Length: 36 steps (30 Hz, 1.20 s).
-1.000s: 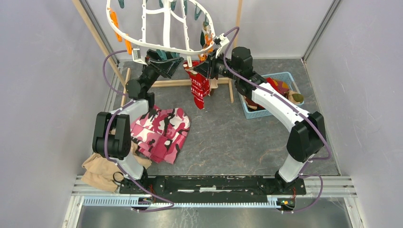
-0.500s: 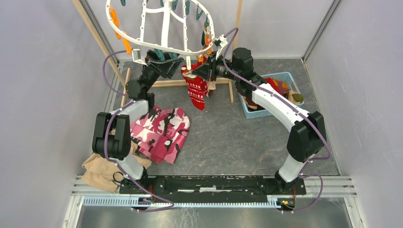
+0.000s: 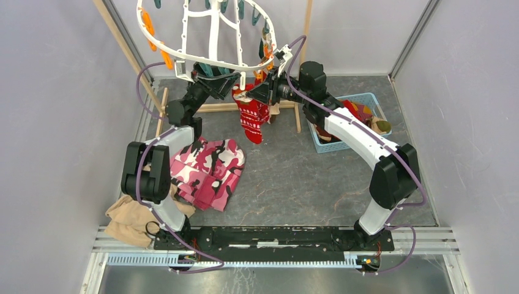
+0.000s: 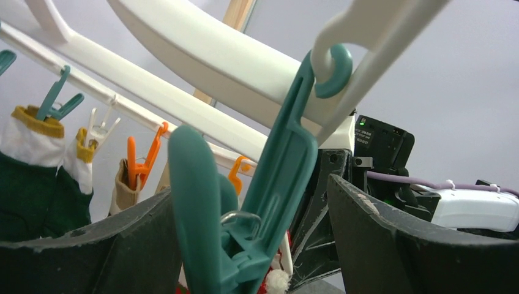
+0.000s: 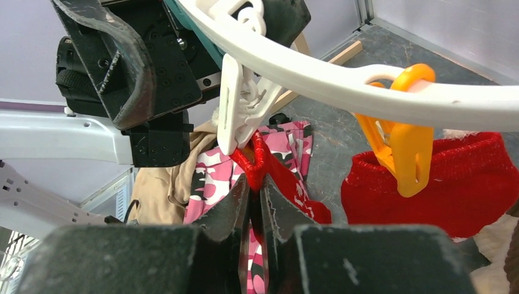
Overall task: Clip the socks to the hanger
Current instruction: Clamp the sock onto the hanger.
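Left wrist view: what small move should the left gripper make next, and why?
Probably close the left gripper onto the teal plastic clip standing between its open jaws, to squeeze it open: the right gripper holds the red knitted sock by its cuff close by.

The hanger (image 4: 202, 58) is smooth, glossy white plastic; its teal clip (image 4: 275, 177) is shiny plastic with a metal spring (image 4: 237, 216). The red sock (image 5: 260, 162) is soft knit cloth. The right gripper (image 5: 254, 196) has matt, scuffed black fingers (image 5: 229, 211).
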Available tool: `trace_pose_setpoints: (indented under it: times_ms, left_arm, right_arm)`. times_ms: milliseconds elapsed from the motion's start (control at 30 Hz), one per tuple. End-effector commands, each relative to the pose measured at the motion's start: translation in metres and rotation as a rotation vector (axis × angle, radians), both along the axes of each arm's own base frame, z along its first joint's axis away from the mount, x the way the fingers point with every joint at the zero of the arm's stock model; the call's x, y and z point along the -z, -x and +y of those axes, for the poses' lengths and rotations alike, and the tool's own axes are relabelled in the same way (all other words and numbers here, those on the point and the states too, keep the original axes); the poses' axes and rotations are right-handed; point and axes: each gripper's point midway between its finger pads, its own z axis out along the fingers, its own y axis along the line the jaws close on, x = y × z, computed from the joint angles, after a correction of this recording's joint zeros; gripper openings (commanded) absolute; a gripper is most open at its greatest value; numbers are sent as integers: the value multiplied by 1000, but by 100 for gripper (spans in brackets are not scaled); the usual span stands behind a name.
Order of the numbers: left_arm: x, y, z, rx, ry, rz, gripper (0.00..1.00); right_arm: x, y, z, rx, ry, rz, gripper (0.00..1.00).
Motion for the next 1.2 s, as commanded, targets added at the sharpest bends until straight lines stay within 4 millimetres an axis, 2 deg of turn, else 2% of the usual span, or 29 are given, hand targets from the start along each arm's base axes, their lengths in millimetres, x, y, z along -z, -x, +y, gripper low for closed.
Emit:
trace_pose_setpoints:
  times_ms: [0, 200, 667, 933, 1167]
  left_arm:
    - [-23, 8, -5, -20, -32, -130, 83]
    - [-24, 9, -10, 14, -31, -132, 75]
    - [-5, -6, -15, -21, -99, -86, 76]
    - [-5, 1, -22, 37, -91, -114, 69]
    - [-5, 3, -27, 68, -92, -112, 70]
  right_arm:
    - [-32, -1, -1, -15, -57, -71, 13]
    - [-31, -3, -1, -12, -57, -65, 13]
    - [-31, -5, -4, -8, -54, -70, 13]
    - [-31, -7, -5, -2, -53, -71, 13]
    - [-28, -8, -5, -1, -46, -69, 13]
